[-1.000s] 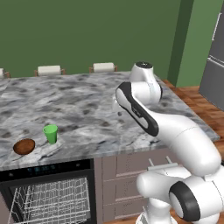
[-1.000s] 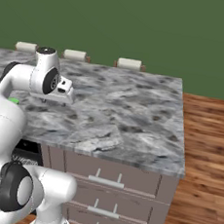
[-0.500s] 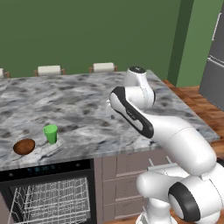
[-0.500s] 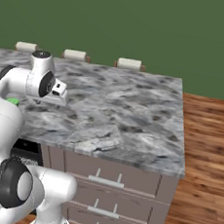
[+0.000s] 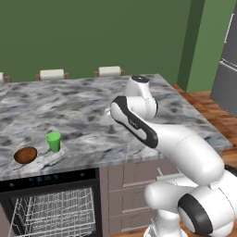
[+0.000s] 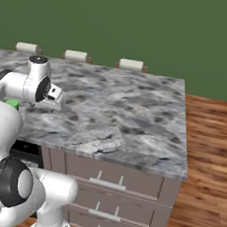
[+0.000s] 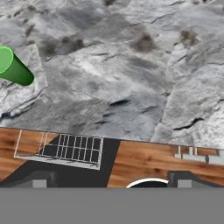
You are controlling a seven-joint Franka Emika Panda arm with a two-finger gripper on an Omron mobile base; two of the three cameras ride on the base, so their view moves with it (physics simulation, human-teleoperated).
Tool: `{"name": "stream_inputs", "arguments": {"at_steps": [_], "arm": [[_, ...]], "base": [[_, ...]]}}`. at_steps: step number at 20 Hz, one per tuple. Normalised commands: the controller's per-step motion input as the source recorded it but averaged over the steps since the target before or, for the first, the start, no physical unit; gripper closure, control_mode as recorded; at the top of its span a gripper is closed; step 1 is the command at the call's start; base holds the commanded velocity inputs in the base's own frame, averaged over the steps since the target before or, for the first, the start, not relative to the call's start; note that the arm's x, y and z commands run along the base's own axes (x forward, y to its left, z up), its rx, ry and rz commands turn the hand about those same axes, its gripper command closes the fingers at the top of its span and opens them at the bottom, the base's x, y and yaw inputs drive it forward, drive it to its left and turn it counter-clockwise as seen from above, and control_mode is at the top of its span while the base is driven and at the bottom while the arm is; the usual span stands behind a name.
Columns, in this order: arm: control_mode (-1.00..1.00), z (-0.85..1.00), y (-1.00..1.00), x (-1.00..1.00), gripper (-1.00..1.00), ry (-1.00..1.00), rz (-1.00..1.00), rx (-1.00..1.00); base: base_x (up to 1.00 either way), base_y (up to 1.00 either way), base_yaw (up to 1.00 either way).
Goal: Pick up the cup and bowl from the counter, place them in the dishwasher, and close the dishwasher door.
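Observation:
The green cup (image 5: 53, 141) stands upright near the front left edge of the marbled counter (image 5: 92, 111). The reddish-brown bowl (image 5: 25, 154) lies just left of it. Below them the dishwasher (image 5: 51, 178) stands open, its white wire rack (image 5: 51, 213) showing. My gripper (image 7: 111, 181) hangs open and empty above the counter, well to the right of the cup (image 7: 13, 68), which sits at the hand view's upper left. In the right base view the hand (image 6: 51, 96) hovers over the counter, with a sliver of the cup (image 6: 11, 104) behind the arm.
Taupe drawers with silver handles (image 6: 105, 183) run under the counter to the right of the dishwasher. Chair backs (image 5: 109, 71) line the far edge. A grey fridge (image 5: 227, 69) stands at the far right. Wooden floor (image 6: 204, 169) lies to the right.
The arm has swung left over the counter, bringing the hand nearer the cup's side. Cup and bowl have not moved, and the jaws have stayed wide.

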Motion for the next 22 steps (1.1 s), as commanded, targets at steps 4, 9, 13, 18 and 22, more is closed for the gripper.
{"name": "stream_inputs", "arguments": {"at_steps": [4,9,13,18,22], "arm": [[-1.0,-0.17,0.39,0.05,-1.0,0.0,0.0,0.0],[-1.0,-0.15,0.34,0.1,-1.0,0.0,0.0,0.0],[-1.0,-0.13,0.31,0.16,-1.0,0.0,0.0,0.0],[-1.0,-0.13,0.33,0.16,-1.0,0.0,0.0,0.0],[-1.0,-0.11,0.33,0.15,-1.0,0.0,0.0,0.0]], "base": [[0.0,0.0,0.0],[0.0,0.0,0.0],[0.0,0.0,0.0],[0.0,0.0,0.0],[0.0,0.0,0.0]]}}
